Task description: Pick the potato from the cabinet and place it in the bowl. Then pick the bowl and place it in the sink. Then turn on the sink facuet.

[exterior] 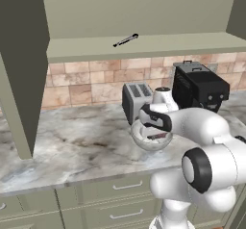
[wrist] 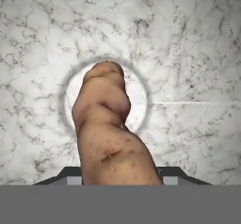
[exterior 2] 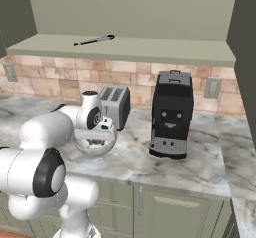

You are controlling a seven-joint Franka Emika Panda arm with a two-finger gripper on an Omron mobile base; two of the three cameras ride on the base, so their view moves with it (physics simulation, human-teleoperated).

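My gripper (exterior: 154,131) hangs just over the clear glass bowl (exterior: 153,142) on the marble counter, in front of the toaster. It is shut on the reddish-brown potato (wrist: 110,124), which points down toward the bowl's round base (wrist: 139,92) in the hand view. From the right base view the gripper (exterior 2: 98,135) reaches into the bowl (exterior 2: 94,147), and a bit of the potato (exterior 2: 95,142) shows inside the rim. The olive-green cabinet (exterior: 144,47) stands open above. The sink and faucet are out of view.
A thin black utensil (exterior: 126,40) lies on the cabinet shelf. A silver toaster (exterior: 137,100) stands right behind the bowl, and a black coffee machine (exterior 2: 172,114) to its right. Drawer units with metal handles (exterior: 127,185) run below the counter.
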